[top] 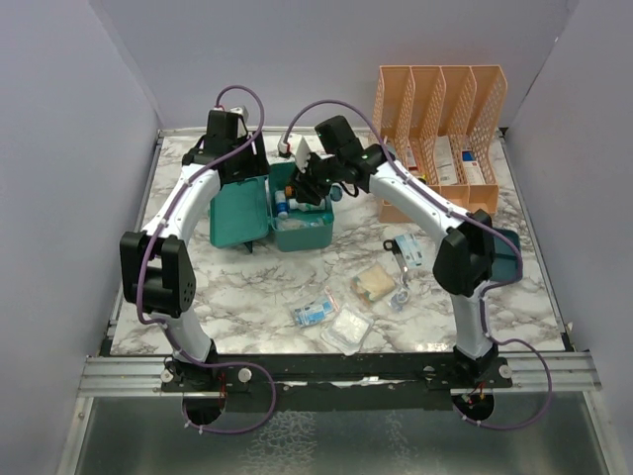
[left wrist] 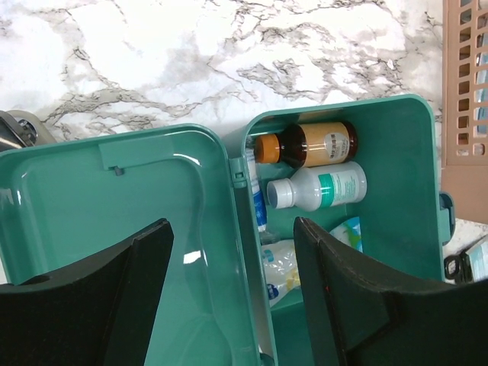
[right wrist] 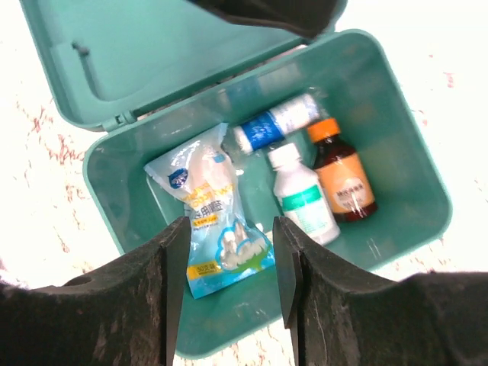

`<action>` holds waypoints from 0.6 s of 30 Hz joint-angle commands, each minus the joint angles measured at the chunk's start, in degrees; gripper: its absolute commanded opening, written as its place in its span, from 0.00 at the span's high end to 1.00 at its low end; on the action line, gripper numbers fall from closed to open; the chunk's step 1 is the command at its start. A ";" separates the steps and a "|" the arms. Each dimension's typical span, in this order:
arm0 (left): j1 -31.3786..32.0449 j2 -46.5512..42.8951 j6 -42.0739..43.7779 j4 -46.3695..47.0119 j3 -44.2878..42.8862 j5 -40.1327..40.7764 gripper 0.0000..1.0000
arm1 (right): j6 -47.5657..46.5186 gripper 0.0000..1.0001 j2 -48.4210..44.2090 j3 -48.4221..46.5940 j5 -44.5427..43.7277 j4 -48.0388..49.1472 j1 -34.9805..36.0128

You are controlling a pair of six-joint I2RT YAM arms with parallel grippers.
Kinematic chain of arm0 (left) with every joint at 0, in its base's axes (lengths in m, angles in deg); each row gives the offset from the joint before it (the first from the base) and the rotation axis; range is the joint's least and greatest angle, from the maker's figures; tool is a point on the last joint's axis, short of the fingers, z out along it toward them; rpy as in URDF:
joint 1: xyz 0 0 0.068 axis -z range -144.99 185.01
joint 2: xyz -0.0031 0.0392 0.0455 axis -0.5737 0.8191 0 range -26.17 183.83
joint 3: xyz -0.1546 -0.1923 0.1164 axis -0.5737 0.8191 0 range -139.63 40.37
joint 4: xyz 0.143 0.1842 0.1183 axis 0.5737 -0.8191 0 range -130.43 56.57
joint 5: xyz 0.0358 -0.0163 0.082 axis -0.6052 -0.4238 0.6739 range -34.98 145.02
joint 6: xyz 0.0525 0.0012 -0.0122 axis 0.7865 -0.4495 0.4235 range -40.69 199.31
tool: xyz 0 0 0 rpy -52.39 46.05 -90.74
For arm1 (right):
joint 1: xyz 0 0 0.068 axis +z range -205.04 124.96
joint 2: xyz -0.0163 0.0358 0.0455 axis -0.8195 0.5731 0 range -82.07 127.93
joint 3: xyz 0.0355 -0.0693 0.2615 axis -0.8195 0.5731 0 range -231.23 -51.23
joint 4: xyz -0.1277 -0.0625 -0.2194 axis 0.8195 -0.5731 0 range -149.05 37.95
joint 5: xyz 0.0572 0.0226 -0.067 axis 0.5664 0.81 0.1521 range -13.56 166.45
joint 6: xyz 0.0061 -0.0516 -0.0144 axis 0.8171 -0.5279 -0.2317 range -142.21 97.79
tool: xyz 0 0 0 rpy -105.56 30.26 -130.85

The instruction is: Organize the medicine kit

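- We found the medicine kit (top: 237,213) at the far centre of the marble table (top: 247,287), open, with its cavity facing up.
- Its long axis ran near to far, and the hinge followed that axis. The lid lay flat to the left of the base. The latch side pointed right, toward the orange file organizer (top: 440,99).
- At the far end of the base, a brown bottle (left wrist: 316,143) and a white bottle (left wrist: 324,187) lay on their sides, caps toward the hinge.
- A blue-and-white tube (right wrist: 274,122) lay against the hinge-side wall. A clear packet (right wrist: 213,210) lay nearer.
- The left gripper (left wrist: 232,229) hung over the hinge line, fingers spread, with nothing between them.
- The right gripper (right wrist: 230,229) hung over the base above the packet, fingers spread, gripping nothing.
- Loose packets (top: 351,327) lay on the table near of the kit.
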 commanded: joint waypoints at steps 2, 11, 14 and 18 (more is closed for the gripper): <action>-0.09 -6.38 -0.11 0.80 2.36 -1.64 0.31 | 13.68 0.53 -8.03 9.46 -15.15 17.71 -0.77; 1.12 -7.91 -1.01 2.26 8.59 -5.70 0.29 | 34.42 0.49 -7.09 9.04 -28.78 14.67 -3.26; 1.64 -6.60 -1.61 2.16 8.56 -4.30 0.31 | 38.67 0.49 -6.36 8.87 -29.91 12.38 -3.64; 2.53 -3.87 -1.84 1.81 7.45 -2.90 0.35 | 41.91 0.50 -7.39 11.25 -28.89 12.34 -3.87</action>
